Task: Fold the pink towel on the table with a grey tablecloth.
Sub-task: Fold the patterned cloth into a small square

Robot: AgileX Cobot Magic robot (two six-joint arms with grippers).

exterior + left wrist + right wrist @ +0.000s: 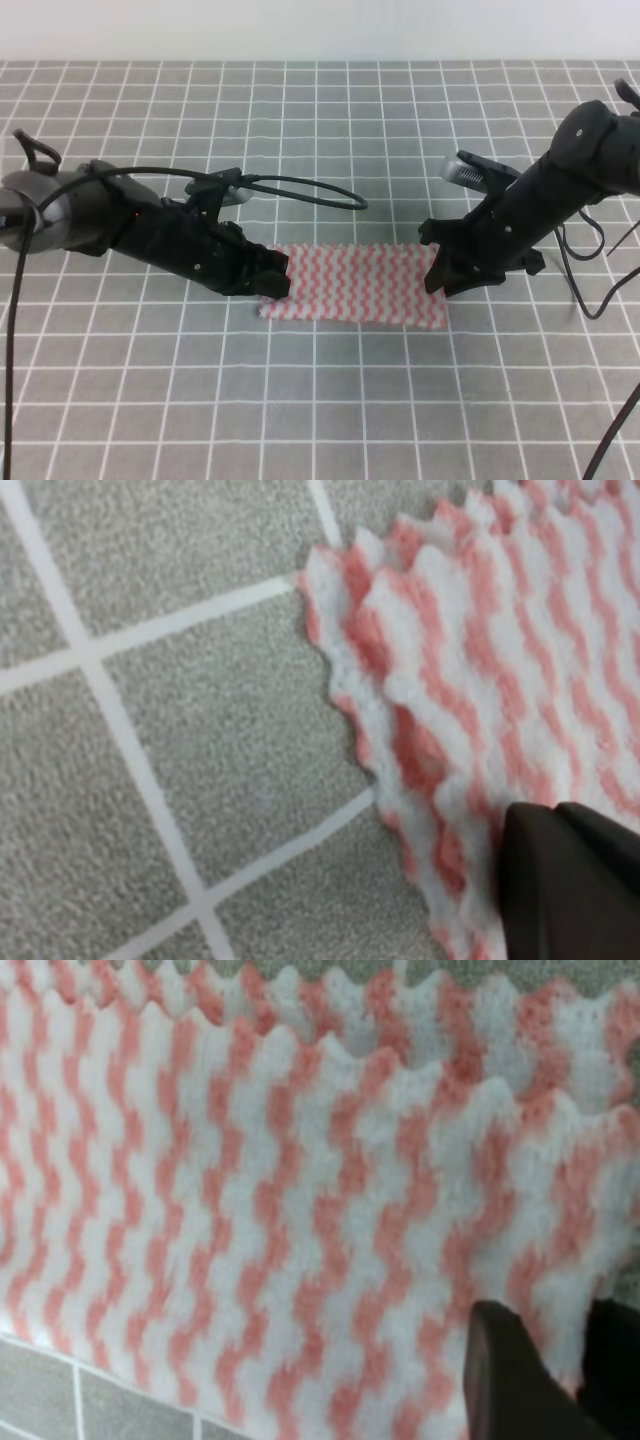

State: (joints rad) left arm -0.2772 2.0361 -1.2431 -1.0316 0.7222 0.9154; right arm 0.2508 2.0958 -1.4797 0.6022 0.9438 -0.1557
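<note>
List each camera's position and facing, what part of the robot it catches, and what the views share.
Exterior high: above the table, looking down at the grey tablecloth, the pink towel, the left gripper and the right gripper, both arms in view.
Left wrist: close over the towel's scalloped edge; one dark fingertip shows.
Right wrist: close over the stripes; dark fingertips show.
Shared: all three show the towel on the gridded cloth.
</note>
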